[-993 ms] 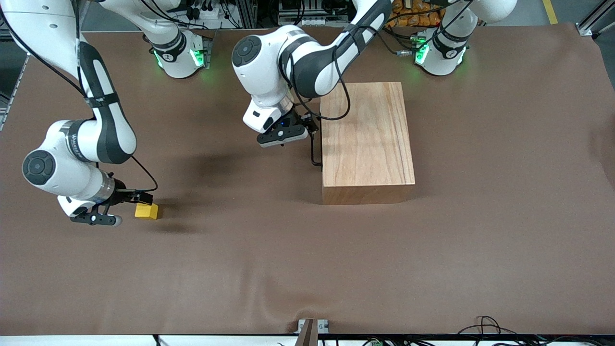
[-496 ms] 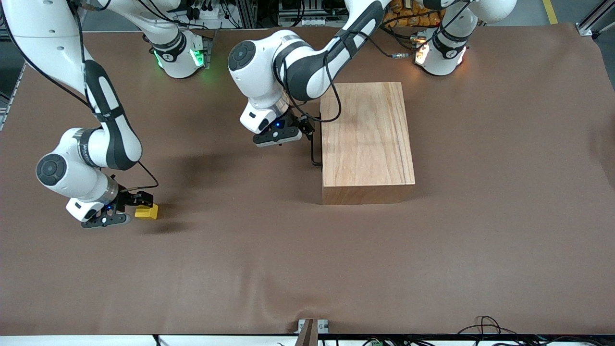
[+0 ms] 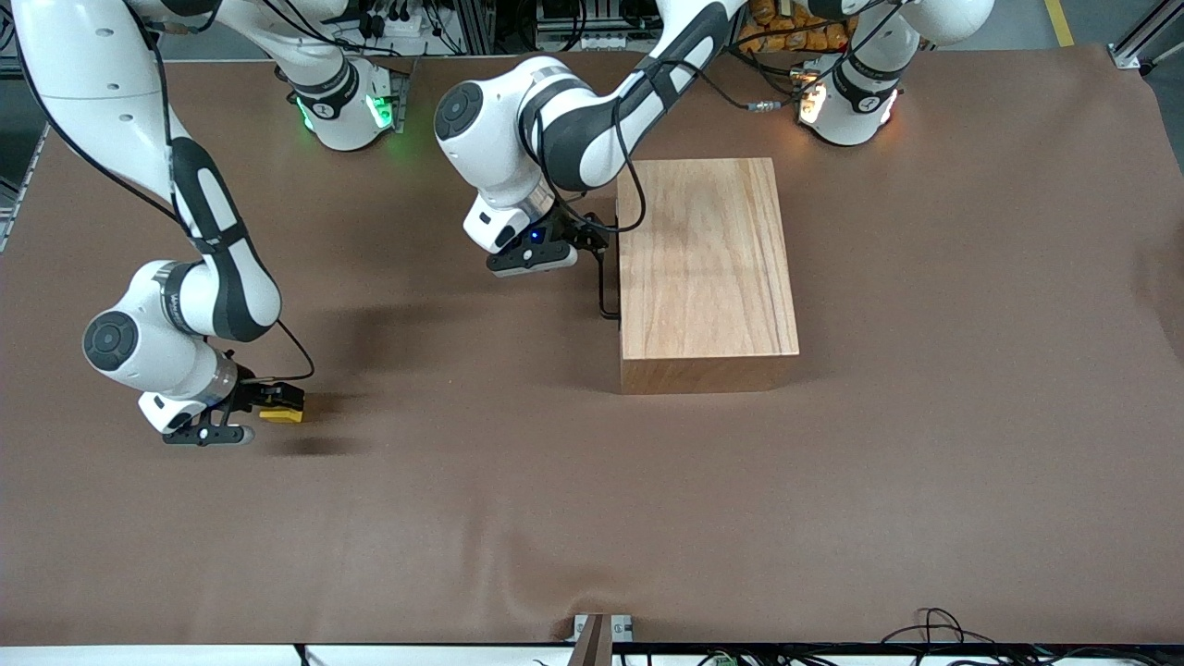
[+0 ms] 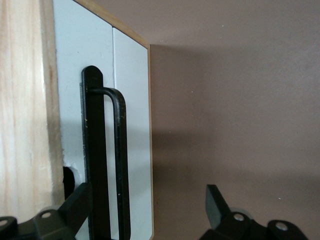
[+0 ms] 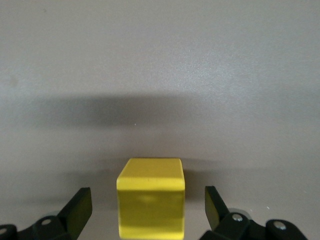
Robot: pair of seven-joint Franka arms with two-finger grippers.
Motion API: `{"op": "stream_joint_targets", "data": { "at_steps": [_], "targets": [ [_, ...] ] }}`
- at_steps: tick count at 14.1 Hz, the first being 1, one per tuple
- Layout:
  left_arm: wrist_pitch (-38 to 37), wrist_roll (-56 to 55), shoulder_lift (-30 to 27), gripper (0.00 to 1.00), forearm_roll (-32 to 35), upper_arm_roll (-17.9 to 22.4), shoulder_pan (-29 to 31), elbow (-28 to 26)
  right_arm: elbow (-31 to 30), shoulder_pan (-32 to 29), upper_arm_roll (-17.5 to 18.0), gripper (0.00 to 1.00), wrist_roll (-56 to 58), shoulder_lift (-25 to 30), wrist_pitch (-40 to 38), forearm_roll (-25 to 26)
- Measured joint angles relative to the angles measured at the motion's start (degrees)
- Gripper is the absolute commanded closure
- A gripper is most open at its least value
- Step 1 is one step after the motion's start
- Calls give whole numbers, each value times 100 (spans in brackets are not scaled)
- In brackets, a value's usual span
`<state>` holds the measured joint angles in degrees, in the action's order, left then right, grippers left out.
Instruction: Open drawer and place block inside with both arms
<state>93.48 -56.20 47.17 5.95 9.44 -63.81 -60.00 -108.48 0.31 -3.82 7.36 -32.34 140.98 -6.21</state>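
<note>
The wooden box [image 3: 708,268] stands mid-table with the drawer shut. The drawer's white front panel [image 4: 132,125] and black handle [image 3: 606,282] face the right arm's end of the table. My left gripper [image 3: 599,242] is open at the handle. In the left wrist view the handle [image 4: 120,165] lies between the fingers [image 4: 215,205], close to one of them, and my left gripper [image 4: 147,212] is not closed on it. The yellow block [image 3: 282,414] lies on the mat. My right gripper [image 3: 280,400] is open and low around it. In the right wrist view the block [image 5: 151,200] sits between the fingers [image 5: 80,207] of my right gripper [image 5: 148,210], with a gap on each side.
A brown mat [image 3: 555,499] covers the table. The arm bases [image 3: 347,106] stand along the table's edge farthest from the front camera. A small clamp [image 3: 601,629] sits at the edge nearest that camera.
My right gripper has moved over to the block and come down around it. My left gripper has shifted slightly along the drawer front at the handle. The left base light turned from green to pale orange.
</note>
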Motion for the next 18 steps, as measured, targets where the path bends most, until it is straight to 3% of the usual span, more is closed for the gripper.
{"op": "stream_joint_targets", "data": {
  "at_steps": [4,5,7,8,14,18],
  "targets": [
    [0,204,77,0,0,7,-1,0,79,7,5,0,-48,-134,16,-12],
    [0,210,85,0,0,7,-1,0,79,7,4,9,-51,-134,15,-12],
    [0,213,118,0,0,7,-1,0,79,7,4,43,-53,-134,-1,-13],
    [0,213,139,0,0,7,-1,0,76,6,3,52,-54,-134,-23,-13],
    [3,213,260,0,-2,6,1,0,32,7,6,89,-53,-97,-205,-14],
    [39,213,336,0,-27,1,2,0,36,13,10,100,-49,301,-717,-14]
  ]
}}
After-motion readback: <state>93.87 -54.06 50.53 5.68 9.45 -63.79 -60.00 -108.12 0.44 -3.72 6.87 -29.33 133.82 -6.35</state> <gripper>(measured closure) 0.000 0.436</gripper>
